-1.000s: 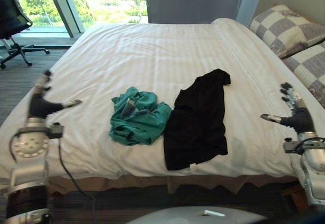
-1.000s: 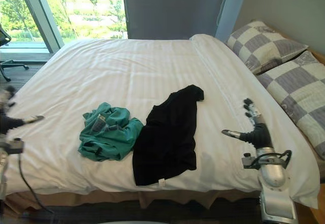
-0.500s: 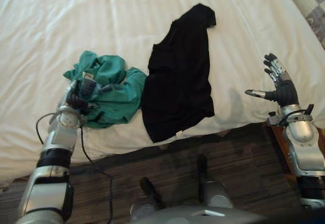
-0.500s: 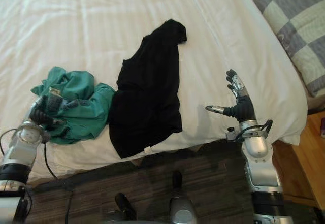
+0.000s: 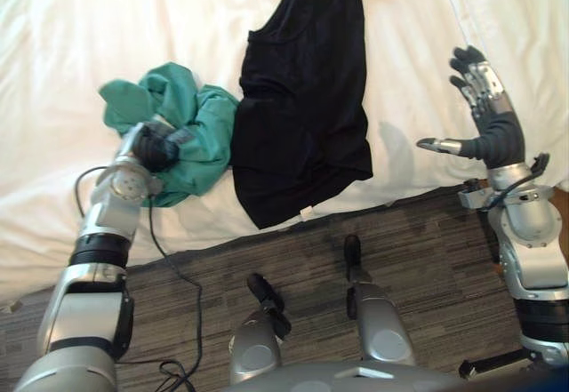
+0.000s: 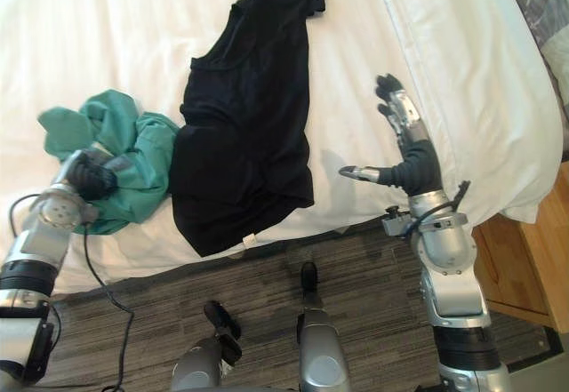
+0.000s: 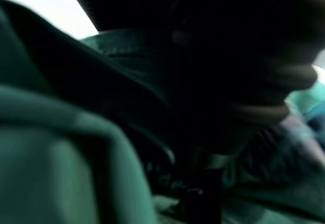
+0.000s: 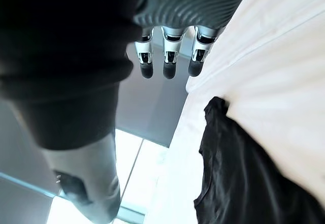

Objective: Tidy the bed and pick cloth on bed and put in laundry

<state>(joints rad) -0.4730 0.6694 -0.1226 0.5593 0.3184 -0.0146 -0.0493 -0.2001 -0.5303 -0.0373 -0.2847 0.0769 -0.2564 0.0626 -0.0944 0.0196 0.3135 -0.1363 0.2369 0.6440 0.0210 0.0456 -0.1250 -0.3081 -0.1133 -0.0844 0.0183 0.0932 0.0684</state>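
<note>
Fingers of left hand [image 5: 156,148] curl round green cloth [image 5: 206,127]; right hand [image 5: 491,132] spreads empty; black cloth [image 5: 302,116] lies unpicked on bed [image 5: 71,28].

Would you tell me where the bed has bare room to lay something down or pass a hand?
Bare white sheet lies between the black shirt and the open right hand, and beyond the green cloth toward the far left. It is crowded at the near edge, where the left hand rests on the green cloth, which abuts the shirt.
</note>
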